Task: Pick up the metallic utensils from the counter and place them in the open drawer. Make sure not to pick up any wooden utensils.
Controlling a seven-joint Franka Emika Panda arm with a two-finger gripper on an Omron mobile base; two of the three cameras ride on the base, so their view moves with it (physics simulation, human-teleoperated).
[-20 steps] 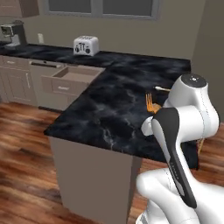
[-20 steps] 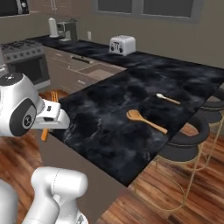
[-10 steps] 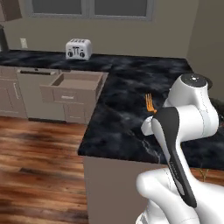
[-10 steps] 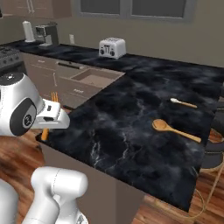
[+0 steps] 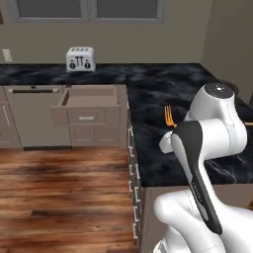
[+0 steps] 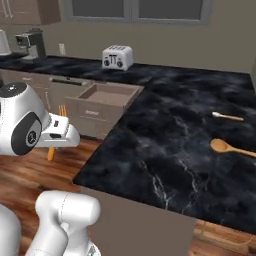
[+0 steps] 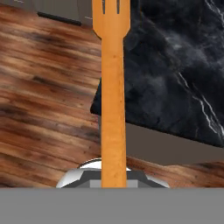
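The hand is pinching the orange fork; its fingertips are cut off from sight. The fork extends straight ahead of the hand, above the table edge.

Toaster on rear worktop under window; coffee machine far left; wood-plank floor.

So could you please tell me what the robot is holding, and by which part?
The orange fork, gripped at its handle end, tines pointing away from the hand.
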